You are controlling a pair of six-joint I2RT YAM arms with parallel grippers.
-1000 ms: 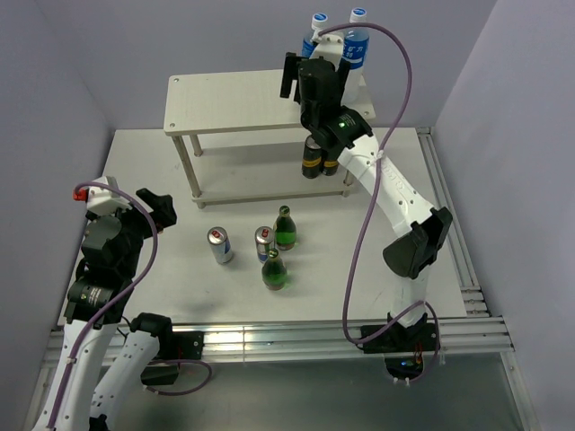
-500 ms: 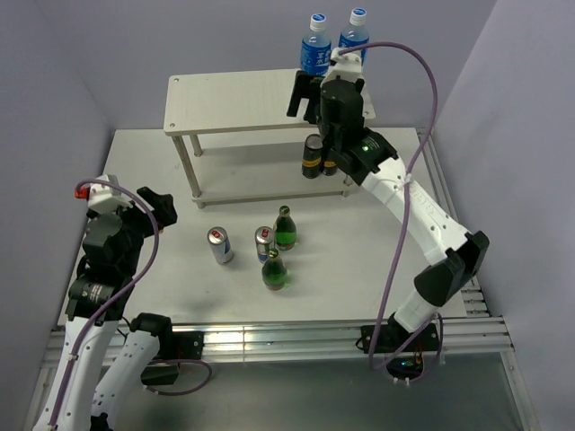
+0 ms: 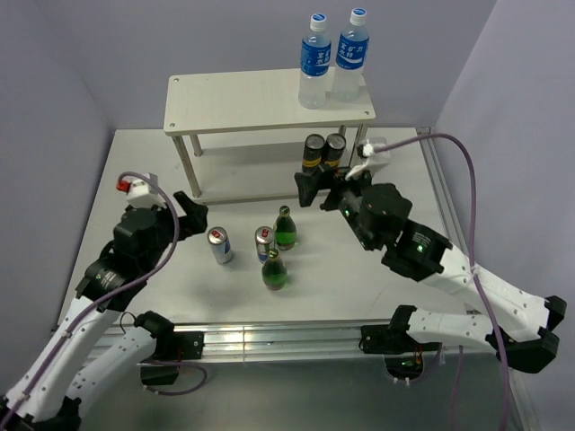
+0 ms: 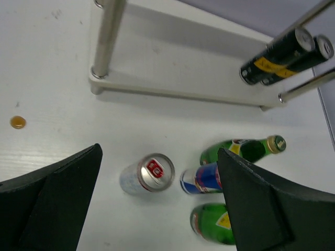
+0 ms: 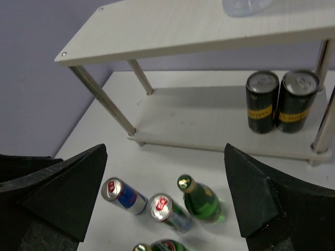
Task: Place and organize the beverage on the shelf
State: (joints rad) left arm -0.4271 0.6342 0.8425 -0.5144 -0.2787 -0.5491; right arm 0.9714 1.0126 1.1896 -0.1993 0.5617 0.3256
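The shelf (image 3: 252,94) stands at the back of the table. Two blue-labelled water bottles (image 3: 314,61) (image 3: 351,52) stand on its top board. Two black cans (image 3: 314,153) (image 3: 334,150) stand on its lower board (image 5: 209,117). Two slim silver-and-blue cans (image 3: 220,244) (image 3: 263,242) and two green bottles (image 3: 286,228) (image 3: 275,269) stand on the table in front. My left gripper (image 3: 187,209) (image 4: 158,154) is open and empty, above the left can (image 4: 146,174). My right gripper (image 3: 325,184) (image 5: 165,151) is open and empty, above the group of drinks, in front of the shelf.
A small orange speck (image 4: 18,122) lies on the table to the left. Purple walls enclose the table on three sides. The shelf's metal legs (image 5: 104,99) stand between the top board and the lower board.
My right gripper has left the shelf top, where both water bottles now stand free, and has come down in front of the shelf. My left arm has reached forward and right toward the cans.
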